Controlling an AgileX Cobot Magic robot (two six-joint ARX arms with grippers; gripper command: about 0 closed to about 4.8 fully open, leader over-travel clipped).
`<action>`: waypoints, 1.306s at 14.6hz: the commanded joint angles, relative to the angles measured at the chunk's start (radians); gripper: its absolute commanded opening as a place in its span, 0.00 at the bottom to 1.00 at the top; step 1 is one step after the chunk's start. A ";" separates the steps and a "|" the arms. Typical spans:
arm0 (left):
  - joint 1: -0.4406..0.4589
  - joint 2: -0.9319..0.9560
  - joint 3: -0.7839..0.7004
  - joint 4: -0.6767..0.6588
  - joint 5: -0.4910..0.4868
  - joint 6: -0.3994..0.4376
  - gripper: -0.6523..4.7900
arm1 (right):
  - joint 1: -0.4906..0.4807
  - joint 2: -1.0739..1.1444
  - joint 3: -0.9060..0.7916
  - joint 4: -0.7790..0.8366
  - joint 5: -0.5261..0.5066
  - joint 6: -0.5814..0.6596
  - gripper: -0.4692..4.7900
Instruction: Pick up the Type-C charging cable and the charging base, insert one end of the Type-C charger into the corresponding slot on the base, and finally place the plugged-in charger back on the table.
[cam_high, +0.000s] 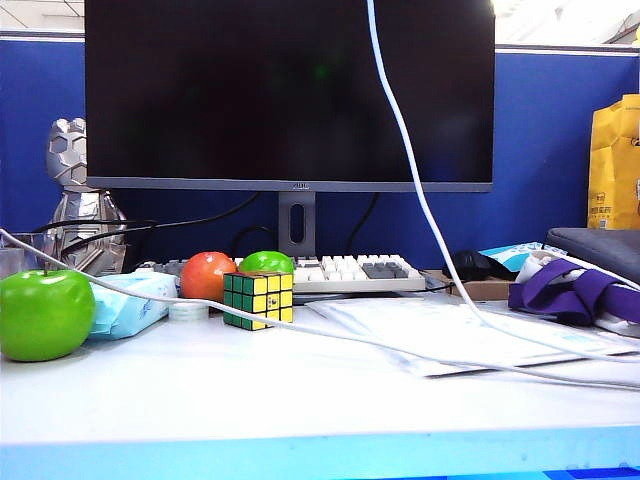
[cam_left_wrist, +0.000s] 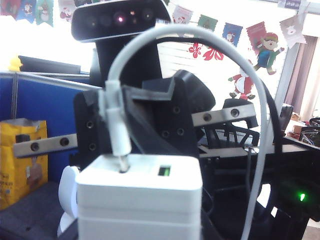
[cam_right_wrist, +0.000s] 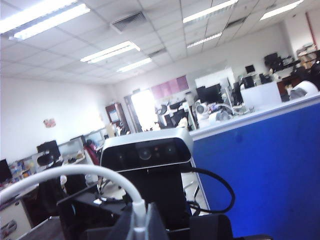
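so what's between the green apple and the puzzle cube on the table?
In the exterior view, between the glossy green apple and the multicoloured puzzle cube: a pale blue tissue packet, a small tape roll, and the thin white charging cable draped across.

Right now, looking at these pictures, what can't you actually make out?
- Exterior view: neither tool shows; the Type-C charging cable runs off the top edge.
- Left wrist view: the left tool holding the charging base is hidden below the bottom edge; the right tool covers part of the cable's plug, so how deep it sits in the base is unclear.
- Right wrist view: the right tool is cut by the bottom edge; the base is out of sight.
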 joint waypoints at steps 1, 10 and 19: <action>-0.001 -0.005 0.009 0.050 -0.016 0.005 0.11 | 0.011 -0.002 0.002 -0.010 -0.019 0.003 0.08; 0.000 -0.020 0.010 0.090 -0.063 -0.003 0.11 | -0.010 -0.013 0.002 -0.119 -0.068 -0.056 0.08; 0.001 -0.023 0.010 0.112 -0.060 -0.024 0.11 | -0.009 -0.040 0.002 -0.465 -0.072 -0.286 0.08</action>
